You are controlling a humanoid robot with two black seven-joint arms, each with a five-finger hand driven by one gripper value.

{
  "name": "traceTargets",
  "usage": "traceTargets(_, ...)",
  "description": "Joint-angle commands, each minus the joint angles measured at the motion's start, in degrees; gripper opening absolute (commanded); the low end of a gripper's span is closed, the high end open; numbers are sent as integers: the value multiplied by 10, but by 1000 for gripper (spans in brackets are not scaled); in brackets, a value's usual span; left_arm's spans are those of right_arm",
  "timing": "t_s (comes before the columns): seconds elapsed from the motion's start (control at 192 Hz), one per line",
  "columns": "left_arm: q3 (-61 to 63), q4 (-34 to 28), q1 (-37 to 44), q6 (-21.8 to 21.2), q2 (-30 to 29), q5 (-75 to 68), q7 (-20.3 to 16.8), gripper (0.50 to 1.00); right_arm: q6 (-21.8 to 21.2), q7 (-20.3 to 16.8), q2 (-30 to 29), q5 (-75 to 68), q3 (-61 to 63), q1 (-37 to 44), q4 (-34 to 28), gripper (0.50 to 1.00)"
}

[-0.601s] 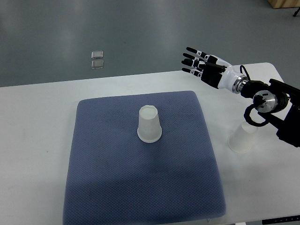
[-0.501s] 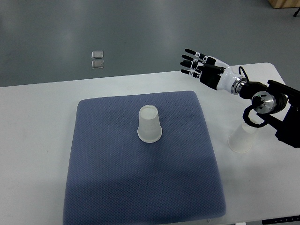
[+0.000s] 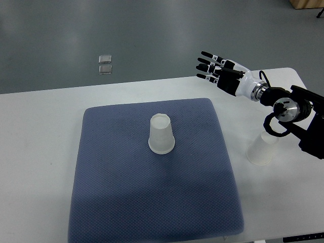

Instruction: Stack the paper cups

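One white paper cup [image 3: 162,134] stands upside down near the middle of the blue mat [image 3: 152,192]. A second upturned cup [image 3: 261,150] stands on the white table right of the mat, partly hidden under my right forearm. My right hand [image 3: 212,67] hovers open above the table's far edge, fingers stretched leftward, holding nothing. It is well up and to the right of the mat's cup. The left arm does not show.
The white table [image 3: 40,131] carries the mat. Beyond its far edge lies grey floor with two small square plates [image 3: 105,64]. A wooden corner [image 3: 306,4] shows at the top right.
The right hand wavered a few pixels left and back; both cups stay where they were.
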State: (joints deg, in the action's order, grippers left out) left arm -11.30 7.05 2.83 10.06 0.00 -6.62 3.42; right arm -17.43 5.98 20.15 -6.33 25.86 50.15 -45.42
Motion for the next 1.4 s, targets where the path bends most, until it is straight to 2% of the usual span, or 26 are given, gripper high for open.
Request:
traceTargets(0.0,1,1,0,0,0,-1,0,1000,0,0,2,-3,1,-1,2,924)
traceTargets(0.151,0,1,0,1,0,0,0,1000,0,1,8,6,0,-1,3,924)
traceTargets(0.433,0,0,0,0,0,0,0,1000,-6,0,63,59,-4,4,2,924)
traceTargets(0.574,1,1,0,1,0,-1,0,1000,-15,1,92,141,-10,5,-3,921)
traceTargets(0.762,0,1,0,1,0,0,0,1000,-63,1,125,264,-5,7,-5,924)
traceTargets(1.003,0,1,0,0,0,0,0,1000,-88,3,160,436,-5,20,-52,924)
traceTargets(1.144,0,1,0,0,0,0,0,1000,-97,32,185,569,-5,20,-81,921)
traceTargets(1.394,0,0,0,0,0,0,0,1000,-155,85,254,711,-12,19,-155,924)
